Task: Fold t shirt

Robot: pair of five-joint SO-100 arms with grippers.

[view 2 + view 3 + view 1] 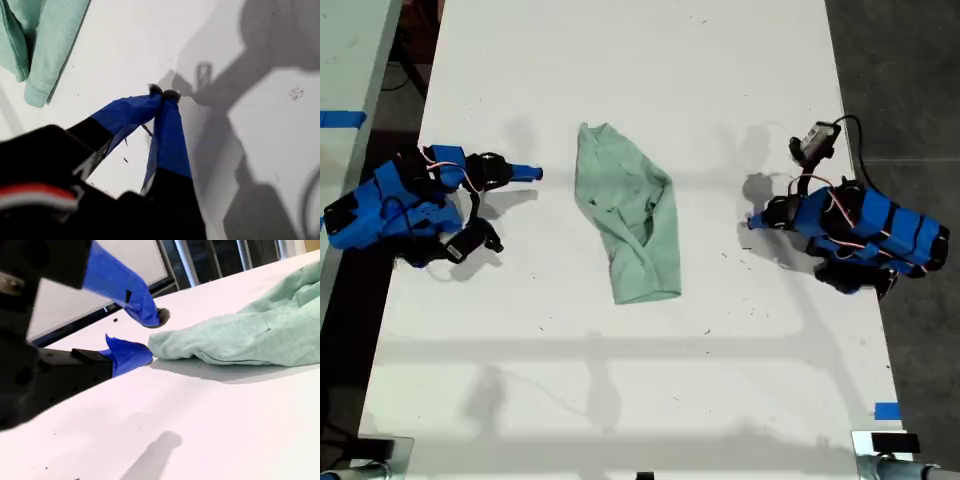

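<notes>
Near the white table's (620, 60) edge at the exterior view's left, you see my second gripper (150, 336) slightly open. It probably waits for another fold. The wrinkled mint-green fabric t shirt (630, 220) lies folded mid-table. My first gripper (164, 93) rests pressed together and empty.

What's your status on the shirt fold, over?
My first gripper shut, empty. My second gripper jaws slightly open, empty. The t shirt a folded bundle, ungripped. Nothing in the way.
</notes>
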